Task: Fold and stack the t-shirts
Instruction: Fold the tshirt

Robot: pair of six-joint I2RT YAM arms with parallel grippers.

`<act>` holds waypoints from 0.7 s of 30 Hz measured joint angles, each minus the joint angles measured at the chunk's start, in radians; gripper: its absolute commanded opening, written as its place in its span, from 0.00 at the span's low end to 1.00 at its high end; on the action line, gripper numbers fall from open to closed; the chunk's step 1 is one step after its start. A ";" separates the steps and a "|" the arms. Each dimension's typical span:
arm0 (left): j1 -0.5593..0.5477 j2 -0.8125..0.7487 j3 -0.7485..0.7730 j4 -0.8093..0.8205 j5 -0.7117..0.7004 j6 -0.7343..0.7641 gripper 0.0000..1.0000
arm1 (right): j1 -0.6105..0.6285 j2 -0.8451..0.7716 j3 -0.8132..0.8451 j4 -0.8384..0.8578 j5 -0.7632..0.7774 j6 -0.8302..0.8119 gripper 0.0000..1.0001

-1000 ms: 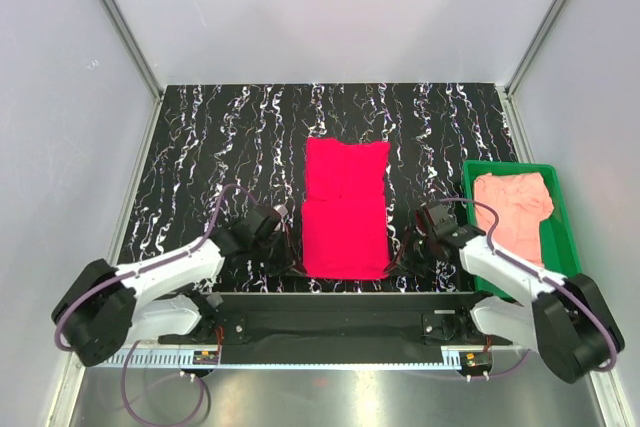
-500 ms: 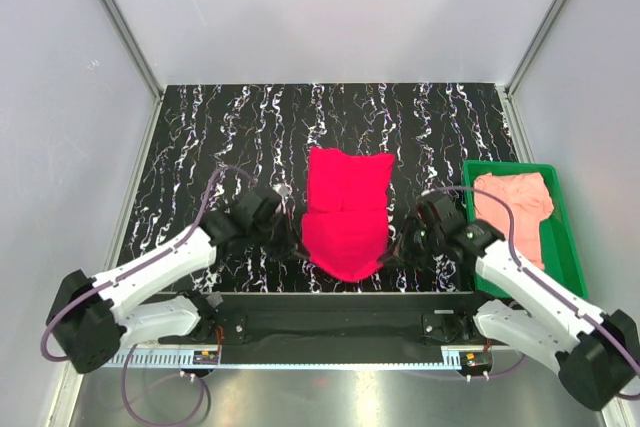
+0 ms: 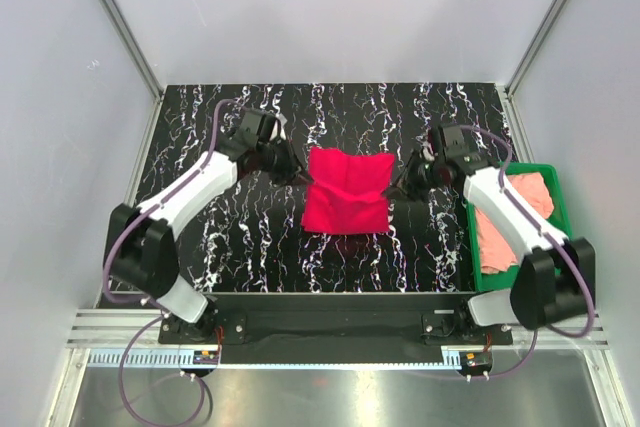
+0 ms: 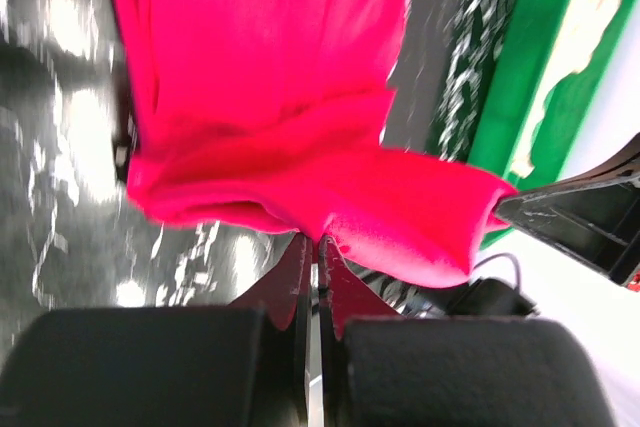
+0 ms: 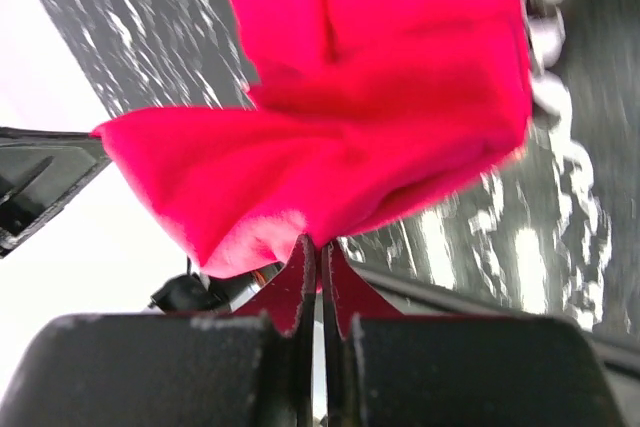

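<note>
Clamped fully shut on the vivid crimson-red cloth t-shirt (image 3: 345, 202): left jaws on its near-left corner, right jaws on its near-right, equally near. Lies doubled over on the black marbled counter (image 3: 230, 237) between both arms, held edge running left to right, well above the lower layer. Off to the right, in the green plastic tray (image 3: 561, 211), the pale salmon-pink cloth t-shirt (image 3: 535, 194).

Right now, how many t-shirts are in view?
2. The red t-shirt is at the centre, held between the left gripper and the right gripper. The pink t-shirt lies in the green tray at the right. Others may be hidden under it.
</note>
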 measured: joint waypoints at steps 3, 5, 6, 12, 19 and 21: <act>0.036 0.088 0.090 0.004 0.031 0.019 0.00 | -0.033 0.097 0.095 0.006 -0.023 -0.047 0.00; 0.055 0.145 0.147 0.006 0.048 0.027 0.00 | -0.060 0.156 0.158 0.002 -0.035 -0.076 0.00; 0.061 0.165 0.168 0.008 0.055 0.030 0.00 | -0.070 0.180 0.182 0.002 -0.041 -0.085 0.00; 0.096 0.295 0.293 0.018 0.099 0.040 0.00 | -0.130 0.327 0.321 0.003 -0.085 -0.127 0.00; 0.128 0.396 0.407 0.027 0.123 0.039 0.00 | -0.163 0.459 0.444 0.007 -0.142 -0.159 0.00; 0.138 0.418 0.434 0.030 0.128 0.037 0.00 | -0.168 0.498 0.483 0.009 -0.159 -0.166 0.00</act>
